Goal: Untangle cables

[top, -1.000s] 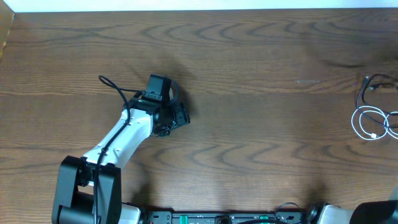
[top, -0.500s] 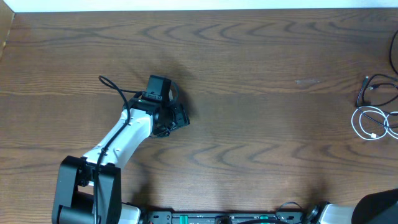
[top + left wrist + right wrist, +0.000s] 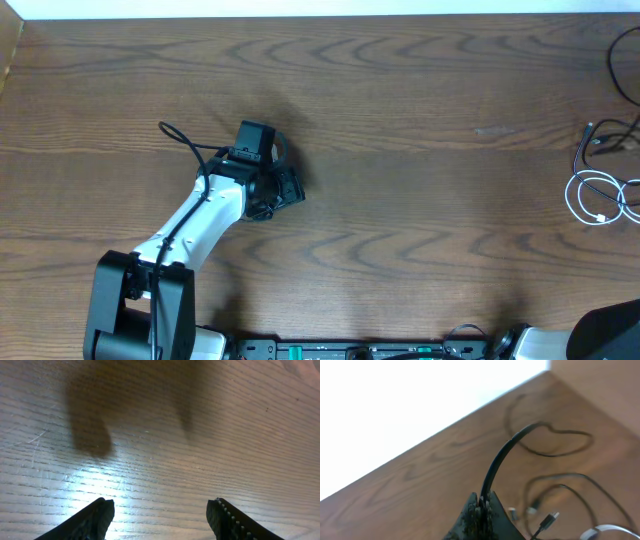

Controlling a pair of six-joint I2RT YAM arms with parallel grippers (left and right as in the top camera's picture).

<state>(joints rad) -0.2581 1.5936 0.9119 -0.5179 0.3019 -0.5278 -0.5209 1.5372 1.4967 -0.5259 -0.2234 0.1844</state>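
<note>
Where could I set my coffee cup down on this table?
Crowded: the right edge, with the white cable and black cable. The whole middle of the table, from there to the left gripper, is bare, as is the far-left corner.

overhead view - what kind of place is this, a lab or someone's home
Most likely a robotics lab bench: a wood-grain table, a white robot arm mounted at its near edge, and a white cable and black cable lying by the right edge.
</note>
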